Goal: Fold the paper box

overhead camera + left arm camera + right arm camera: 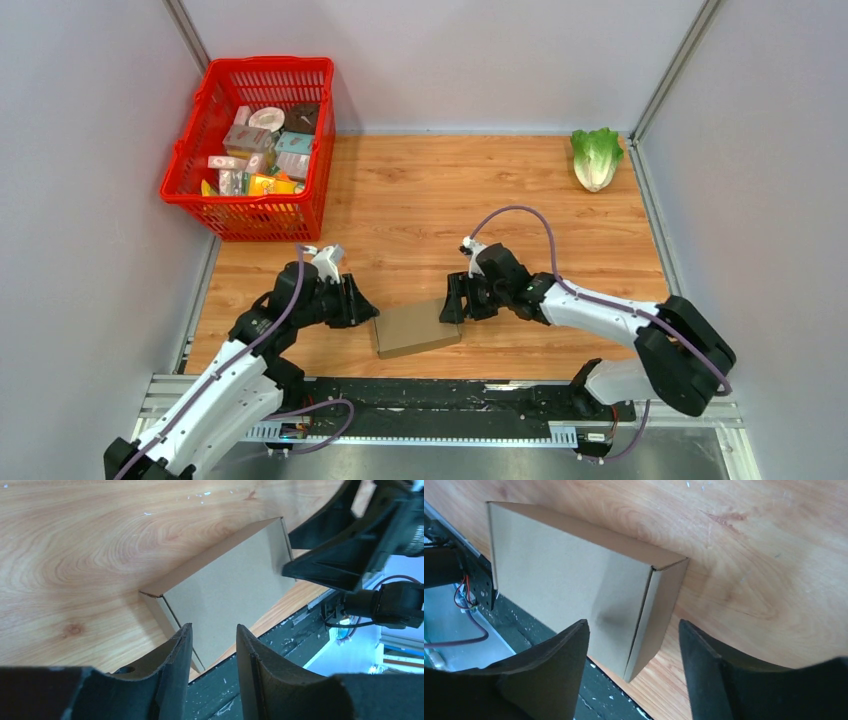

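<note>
The paper box (415, 327) is a shallow brown cardboard box, closed up, lying flat on the wooden table near its front edge. My left gripper (368, 308) sits just off the box's left end, open, with nothing between its fingers. In the left wrist view the box (230, 585) lies beyond the left gripper (214, 630), and the right gripper (340, 555) shows at its far end. My right gripper (452, 305) hovers at the box's right end, open and empty. The right wrist view has the box (569, 580) with its near corner under the right gripper (633, 625).
A red basket (250, 215) holding several small printed packages stands at the back left. A lettuce (596, 157) lies at the back right corner. A black rail (450, 395) runs along the table's near edge, close in front of the box. Grey walls enclose the table.
</note>
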